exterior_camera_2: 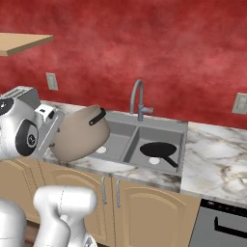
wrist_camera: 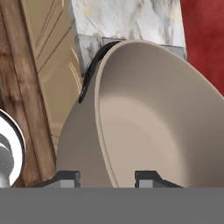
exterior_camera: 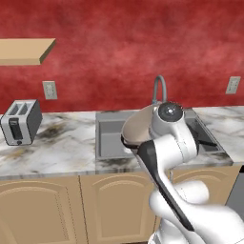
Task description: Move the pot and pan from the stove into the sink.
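My gripper (wrist_camera: 107, 179) is shut on the pot (wrist_camera: 144, 118), with one finger on either side of its rim. The brownish-grey pot (exterior_camera_2: 79, 135) hangs tilted over the counter edge at the sink's left side, one dark handle (exterior_camera_2: 98, 117) pointing up. In the hand view its open inside faces the camera and no lid is on it. The pot (exterior_camera: 138, 125) also shows behind my arm. The black pan (exterior_camera_2: 158, 149) lies flat in the right basin of the grey sink (exterior_camera_2: 159, 126), handle toward the front right. The stove is out of view.
A curved faucet (exterior_camera_2: 137, 96) rises behind the sink. A toaster (exterior_camera: 20, 121) stands on the marble counter (exterior_camera: 66, 143) to the left, under a wooden shelf (exterior_camera: 26, 50). Tan cabinet doors (exterior_camera_2: 144, 212) run below, and a dark appliance front (exterior_camera_2: 222, 224) sits at lower right.
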